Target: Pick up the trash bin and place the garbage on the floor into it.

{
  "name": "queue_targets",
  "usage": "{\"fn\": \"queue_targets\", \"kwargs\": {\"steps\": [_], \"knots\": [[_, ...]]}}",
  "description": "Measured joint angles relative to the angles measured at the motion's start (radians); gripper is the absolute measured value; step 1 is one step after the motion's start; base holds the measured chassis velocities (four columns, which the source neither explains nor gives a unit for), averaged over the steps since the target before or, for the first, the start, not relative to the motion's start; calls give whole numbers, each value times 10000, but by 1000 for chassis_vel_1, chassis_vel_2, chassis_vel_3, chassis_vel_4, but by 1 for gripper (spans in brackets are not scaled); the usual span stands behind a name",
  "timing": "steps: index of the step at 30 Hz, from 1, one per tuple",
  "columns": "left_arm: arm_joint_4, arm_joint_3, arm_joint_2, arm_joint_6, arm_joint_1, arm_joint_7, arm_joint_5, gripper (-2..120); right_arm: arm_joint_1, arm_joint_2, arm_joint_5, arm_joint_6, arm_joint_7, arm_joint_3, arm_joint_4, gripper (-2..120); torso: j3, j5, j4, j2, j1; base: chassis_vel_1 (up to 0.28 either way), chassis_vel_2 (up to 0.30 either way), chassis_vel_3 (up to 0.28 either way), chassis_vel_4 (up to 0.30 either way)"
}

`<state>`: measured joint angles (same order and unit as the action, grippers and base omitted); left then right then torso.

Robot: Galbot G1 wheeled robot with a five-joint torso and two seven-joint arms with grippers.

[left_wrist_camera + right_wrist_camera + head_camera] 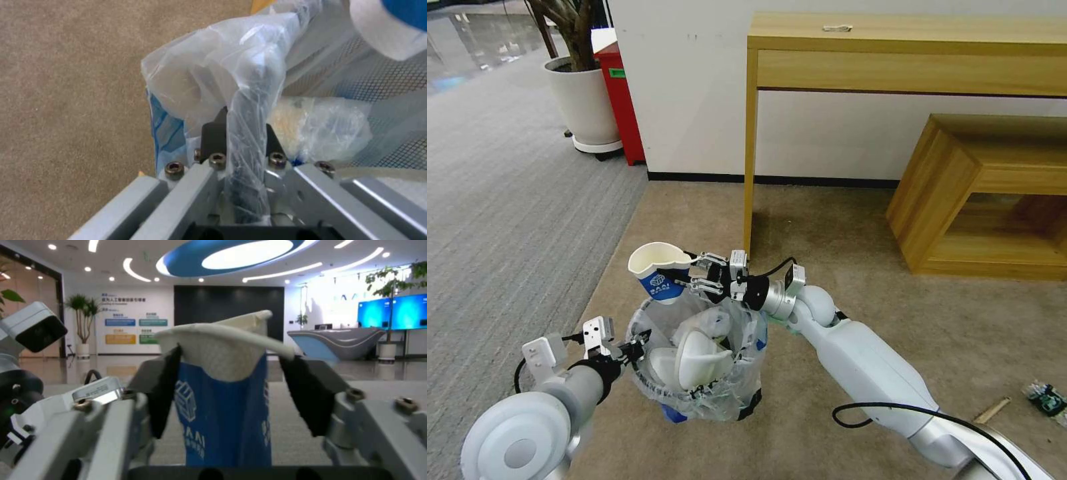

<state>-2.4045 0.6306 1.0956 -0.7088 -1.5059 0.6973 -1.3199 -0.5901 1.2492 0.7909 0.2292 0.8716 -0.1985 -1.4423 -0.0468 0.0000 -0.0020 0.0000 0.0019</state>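
Carpet [840,233] in beige lay under a wooden desk [907,47] and a low wooden shelf [980,193] by the white wall, with a wooden stick [992,410] and a small bottle [1047,398] lying off to the right. The trash bin [694,373], lined with a clear bag [222,66], held white slippers [700,360]; the left claw [630,350] was clamped on its rim. Directly above it, the right claw [697,277], arm stretched forward and leftward, pinched a dented blue-and-white paper cup [222,400] whose print partly read "AAI"
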Motion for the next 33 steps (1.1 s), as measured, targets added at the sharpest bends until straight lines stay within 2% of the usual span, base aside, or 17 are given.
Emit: {"fn": "queue_targets", "kwargs": {"steps": [2, 4, 5, 10, 33], "knots": [[0, -1, 0, 0, 1, 0, 3, 1, 0, 0, -3, 5, 0, -1, 5, 64, 0, 0, 0, 0, 0, 0, 0, 0, 0], [1, -10, 1, 0, 24, 1, 7, 1, -5, 21, -11, 28, 3, -10, 37, 80, 0, 0, 0, 0, 0, 0, 0, 0, 0], [1, -10, 1, 0, 24, 1, 7, 1, -5, 21, -11, 28, 3, -10, 37, 80, 0, 0, 0, 0, 0, 0, 0, 0, 0], [83, -16, -1, 0, 81, -3, 12, 1, -6, 33, -16, 39, 21, -25, 59, 97, 0, 0, 0, 0, 0, 0, 0, 0, 0], [231, 58, -61, 0, 192, -95, 42, 1, -76, -564, -43, -58, 135, -86, -105, 100, 0, 0, 0, 0, 0, 0, 0, 0, 0]]}}
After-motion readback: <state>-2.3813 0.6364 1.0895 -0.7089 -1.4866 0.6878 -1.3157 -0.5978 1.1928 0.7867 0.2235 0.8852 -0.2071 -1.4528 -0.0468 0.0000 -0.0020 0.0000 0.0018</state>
